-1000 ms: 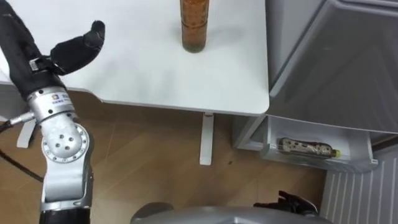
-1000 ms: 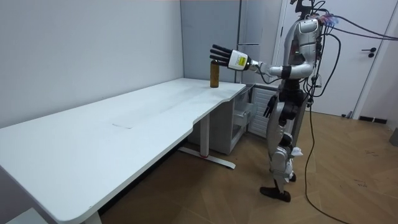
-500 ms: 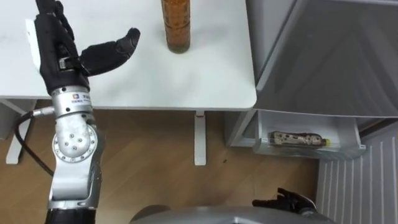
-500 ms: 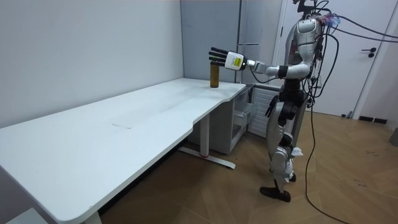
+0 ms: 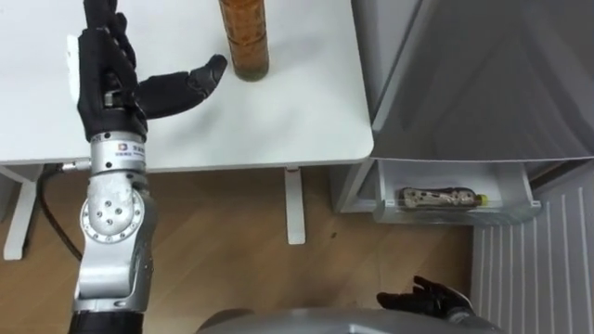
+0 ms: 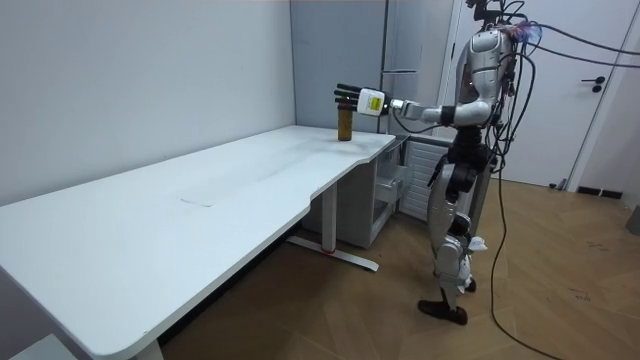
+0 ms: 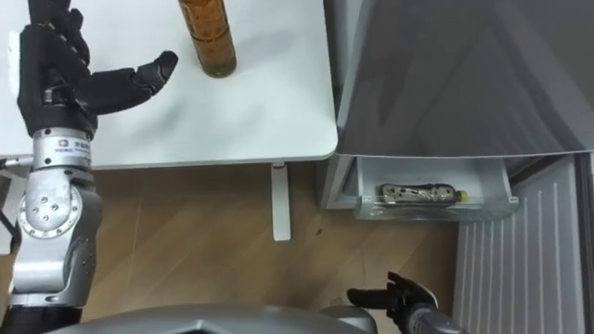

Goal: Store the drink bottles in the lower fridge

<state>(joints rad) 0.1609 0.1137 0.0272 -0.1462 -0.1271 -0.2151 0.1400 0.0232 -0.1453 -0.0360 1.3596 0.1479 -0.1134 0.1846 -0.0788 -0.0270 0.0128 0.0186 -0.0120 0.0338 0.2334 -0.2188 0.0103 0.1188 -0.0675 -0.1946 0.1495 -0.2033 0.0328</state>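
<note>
An amber drink bottle (image 5: 243,39) stands upright near the far corner of the white table (image 5: 297,121). My left hand (image 5: 109,79) is raised over the table just left of the bottle, open, its thumb reaching toward the bottle without touching it. In the room view the left hand (image 6: 352,96) hovers beside the bottle (image 6: 345,122). My right hand (image 5: 429,301) hangs low by my side, fingers relaxed and holding nothing. A second drink (image 5: 441,197) lies on its side in the clear bin (image 5: 506,211) of the open fridge.
The grey upper fridge door (image 5: 483,74) stands shut right of the table, close to its edge. The table's leg (image 5: 294,204) rises from the wood floor. In the room view I stand at the table's end beside the fridge (image 6: 405,60).
My left hand has swung right and forward, closing most of the gap to the bottle. The eye view has shifted, so the bottle and fridge sit further left.
</note>
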